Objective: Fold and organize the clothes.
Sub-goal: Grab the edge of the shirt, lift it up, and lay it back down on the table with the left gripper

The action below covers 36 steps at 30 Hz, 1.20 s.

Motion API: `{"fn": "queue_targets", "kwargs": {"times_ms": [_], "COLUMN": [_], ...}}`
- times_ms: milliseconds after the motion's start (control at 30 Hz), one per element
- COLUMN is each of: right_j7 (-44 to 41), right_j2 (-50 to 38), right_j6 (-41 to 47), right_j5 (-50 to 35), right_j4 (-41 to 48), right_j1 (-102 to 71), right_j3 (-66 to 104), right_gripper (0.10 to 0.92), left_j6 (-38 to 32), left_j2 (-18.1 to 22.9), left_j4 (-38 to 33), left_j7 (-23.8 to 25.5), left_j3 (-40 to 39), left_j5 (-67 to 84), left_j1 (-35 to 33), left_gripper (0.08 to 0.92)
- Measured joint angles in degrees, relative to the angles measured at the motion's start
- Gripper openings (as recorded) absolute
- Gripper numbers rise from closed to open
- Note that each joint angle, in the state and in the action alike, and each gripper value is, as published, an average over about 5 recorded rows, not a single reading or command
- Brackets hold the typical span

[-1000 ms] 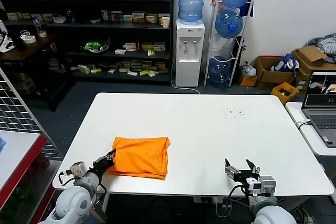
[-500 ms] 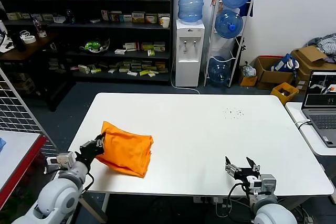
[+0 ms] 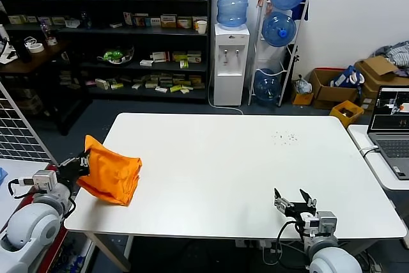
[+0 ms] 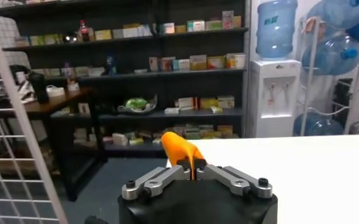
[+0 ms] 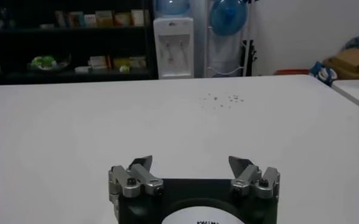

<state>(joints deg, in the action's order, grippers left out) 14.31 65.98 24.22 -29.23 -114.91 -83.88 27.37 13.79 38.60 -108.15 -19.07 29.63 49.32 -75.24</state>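
Table (image 3: 243,158): a white top with rounded corners, filling the middle of the head view; every place below is given against it.
Shelves (image 3: 128,30): dark racks of small boxes and packets, well beyond the table's far edge, toward its left.
Water dispenser (image 3: 231,62): white, with a blue bottle on top, standing beyond the table's far edge.
Bottle rack (image 3: 281,36): holds more blue bottles, beyond the table's far edge, just right of the dispenser.
Cardboard boxes (image 3: 348,84): on the floor beyond the table's far right corner.
Laptop (image 3: 393,126): open, on a second white surface just off the table's right edge.
T-shirt (image 3: 110,174): orange, bunched into a folded bundle at the table's left edge; its lower part lies at the front left corner, its upper end is raised and reaches out past the edge.
Left gripper (image 3: 82,165): just off the table's left edge, clamped on the raised end of the T-shirt; the left wrist view shows its jaws pinched together with an orange tip of cloth (image 4: 182,149) sticking up between them.
Right gripper (image 3: 292,201): at the table's near edge toward the right, well apart from the T-shirt; its jaws are spread wide with nothing between them, as the right wrist view shows (image 5: 191,164).
Dark specks (image 3: 284,137): a small scatter on the tabletop near the far right.
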Motion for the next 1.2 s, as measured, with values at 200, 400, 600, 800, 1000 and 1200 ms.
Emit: {"fn": "queue_targets", "kwargs": {"times_ms": [200,400,600,800,1000,1200], "right_j7": [0.0,0.26,0.5,0.58,0.58,0.58], "right_j2": [0.73,1.98,3.63,4.5,4.52,4.47], "right_j6": [-0.19,-0.28,-0.29,-0.3,-0.35,-0.43], "right_j5": [0.71,1.78,3.04,3.47,3.26,3.05], "right_j4": [-0.25,-0.55,-0.86,-0.97,-0.64,-0.71], "right_j1": [-0.8,-2.2,-3.63,-4.19,-4.17,-4.24], "right_j3": [0.74,2.21,3.86,4.99,5.8,6.15], "right_gripper": [0.823,0.823,0.823,0.823,0.823,0.823], "left_j6": [1.25,2.22,2.76,2.92,2.78,2.49], "left_j2": [1.52,9.74,22.46,34.04,41.46,46.48], "left_j4": [-2.89,-5.51,-2.0,5.26,11.25,15.53], "left_j7": [-4.09,-13.04,-19.29,-21.97,-22.92,-23.02], "left_j3": [-3.73,-16.27,-29.72,-38.66,-43.61,-46.2], "left_j5": [5.24,13.73,18.25,18.91,17.43,15.2], "left_j1": [1.72,9.52,19.5,26.84,30.26,32.17], "left_gripper": [0.106,0.106,0.106,0.106,0.106,0.106]}}
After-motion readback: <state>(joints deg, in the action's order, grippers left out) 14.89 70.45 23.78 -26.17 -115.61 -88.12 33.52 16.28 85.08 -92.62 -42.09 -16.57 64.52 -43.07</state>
